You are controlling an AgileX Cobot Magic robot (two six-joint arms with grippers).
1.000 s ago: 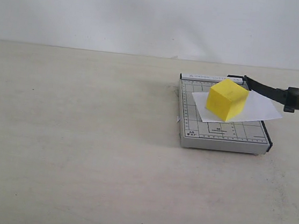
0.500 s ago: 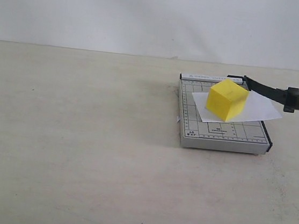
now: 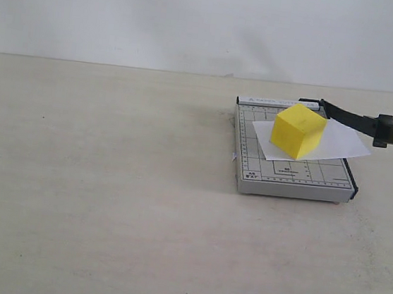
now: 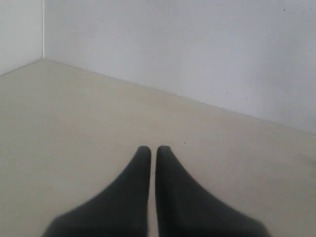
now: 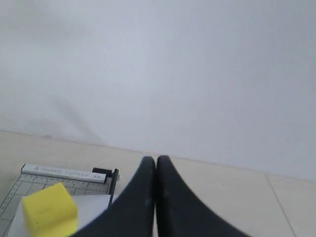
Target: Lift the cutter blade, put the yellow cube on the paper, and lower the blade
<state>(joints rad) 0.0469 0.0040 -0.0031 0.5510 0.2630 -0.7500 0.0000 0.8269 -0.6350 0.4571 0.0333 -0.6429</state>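
Nothing is shifting vs. a sec ago: cube, sheet & blade are all sitting as they were. Left end effector (image 4: 148,150) is hanging over bare bench (image 3: 107,179) w/ tips pressed together, gripping nothing. Right end effector (image 5: 156,160) is likewise closed & empty, hovering back from the grey board (image 3: 286,173). Yellow cube (image 3: 298,131) is resting on the paper (image 3: 339,143), which is lying skewed on the board w/ a corner overhanging the blade side. Cutter blade (image 3: 369,125) is standing raised, handle out right. Placing looks done; lowering is pending. Next move: the right end effector reaching the handle & pressing down w/o nudging the cube.
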